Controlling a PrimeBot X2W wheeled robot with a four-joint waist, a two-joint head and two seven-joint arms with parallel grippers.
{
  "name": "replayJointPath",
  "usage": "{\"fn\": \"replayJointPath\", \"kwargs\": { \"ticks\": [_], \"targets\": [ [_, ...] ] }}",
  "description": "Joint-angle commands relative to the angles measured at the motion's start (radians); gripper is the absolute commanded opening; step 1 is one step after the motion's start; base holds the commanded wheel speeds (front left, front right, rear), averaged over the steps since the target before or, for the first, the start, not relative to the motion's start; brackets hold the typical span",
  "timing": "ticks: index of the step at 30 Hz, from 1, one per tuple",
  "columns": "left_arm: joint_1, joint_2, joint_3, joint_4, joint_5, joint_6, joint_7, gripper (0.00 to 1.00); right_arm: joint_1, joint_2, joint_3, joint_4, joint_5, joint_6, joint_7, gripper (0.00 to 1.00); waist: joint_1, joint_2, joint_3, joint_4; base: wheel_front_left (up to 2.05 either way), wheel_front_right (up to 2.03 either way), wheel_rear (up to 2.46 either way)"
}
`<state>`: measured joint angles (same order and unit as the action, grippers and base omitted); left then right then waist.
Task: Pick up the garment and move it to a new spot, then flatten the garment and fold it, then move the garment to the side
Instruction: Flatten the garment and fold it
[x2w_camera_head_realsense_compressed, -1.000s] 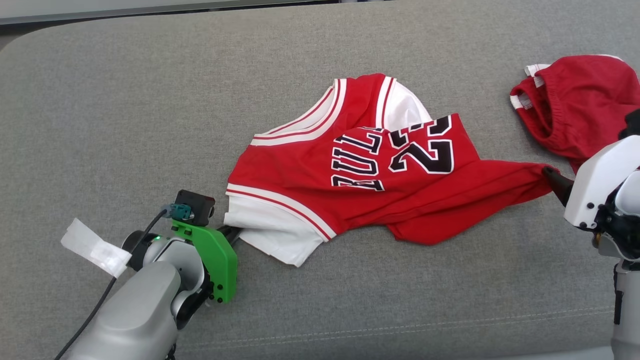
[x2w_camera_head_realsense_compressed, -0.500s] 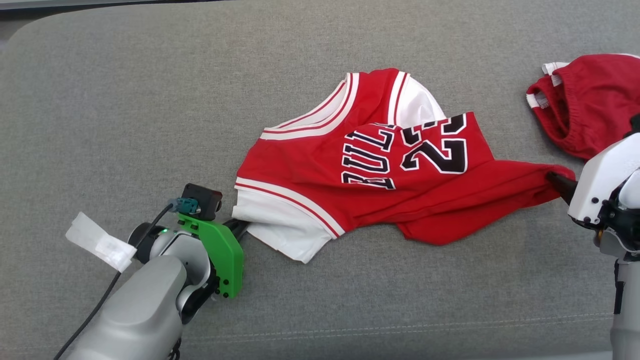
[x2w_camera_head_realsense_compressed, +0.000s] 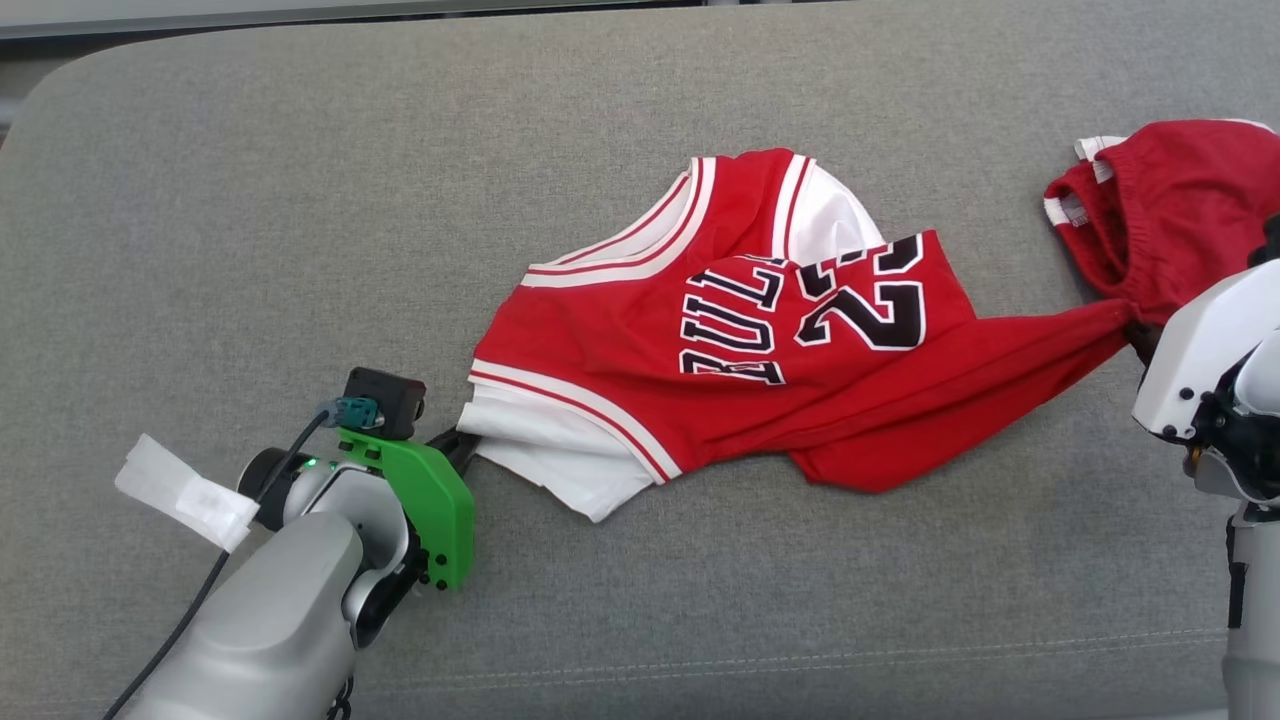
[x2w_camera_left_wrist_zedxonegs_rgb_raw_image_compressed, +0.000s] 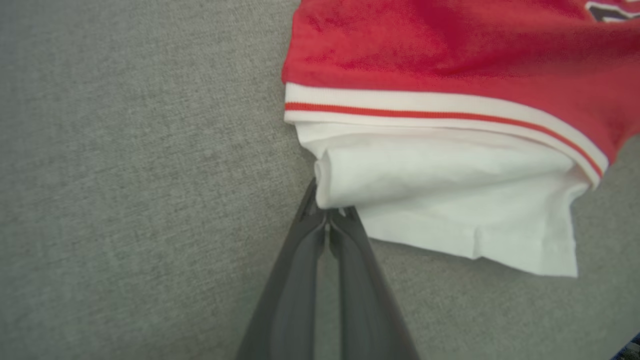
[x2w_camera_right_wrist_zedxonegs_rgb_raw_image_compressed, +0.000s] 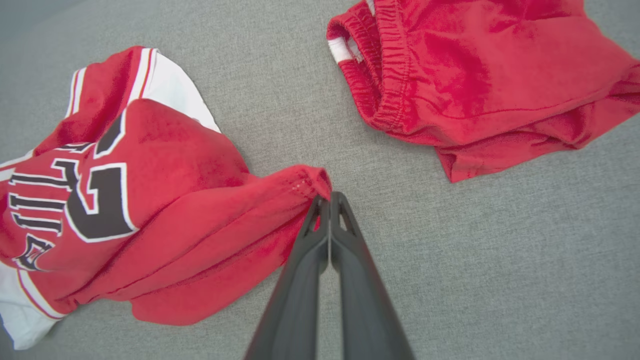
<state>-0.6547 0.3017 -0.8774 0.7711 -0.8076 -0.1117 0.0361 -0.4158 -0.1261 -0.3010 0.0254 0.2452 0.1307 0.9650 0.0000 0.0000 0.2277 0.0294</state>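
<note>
The crumpled red-and-white basketball jersey (x2w_camera_head_realsense_compressed: 720, 370) is spread at the centre of the head view on a grey fabric cushion (x2w_camera_head_realsense_compressed: 300, 200). Its white edge is pinched by the closed left gripper (x2w_camera_left_wrist_zedxonegs_rgb_raw_image_compressed: 327, 218), and its red corner by the closed right gripper (x2w_camera_right_wrist_zedxonegs_rgb_raw_image_compressed: 330, 201).

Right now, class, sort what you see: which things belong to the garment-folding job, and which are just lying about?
In the job: red jersey; left end effector, shut on its white edge; right end effector, shut on its red corner.
Lying about: red shorts, resting on the grey cushion.
</note>
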Motion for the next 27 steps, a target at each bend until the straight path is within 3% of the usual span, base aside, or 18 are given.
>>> {"fn": "replayJointPath", "kwargs": {
  "ticks": [1, 13, 27],
  "targets": [
    [-0.002, 0.010, 0.004, -0.005, 0.003, 0.010, -0.008, 0.00, 0.001, -0.006, 0.002, -0.005, 0.009, 0.000, -0.010, 0.00, 0.0000, 0.0000, -0.006, -0.001, 0.00, 0.00, 0.00],
    [-0.059, 0.042, 0.074, -0.087, -0.004, 0.097, -0.098, 0.00, -0.067, -0.010, -0.004, -0.010, 0.039, 0.000, -0.200, 0.00, 0.0000, 0.0000, -0.052, 0.010, 0.00, 0.00, 0.00],
    [-0.168, 0.074, 0.156, -0.239, -0.022, 0.190, -0.098, 0.00, -0.232, -0.028, 0.080, 0.058, 0.145, 0.000, -0.445, 0.00, 0.0000, 0.0000, -0.087, 0.008, 0.00, 0.00, 0.00]
  ]
}}
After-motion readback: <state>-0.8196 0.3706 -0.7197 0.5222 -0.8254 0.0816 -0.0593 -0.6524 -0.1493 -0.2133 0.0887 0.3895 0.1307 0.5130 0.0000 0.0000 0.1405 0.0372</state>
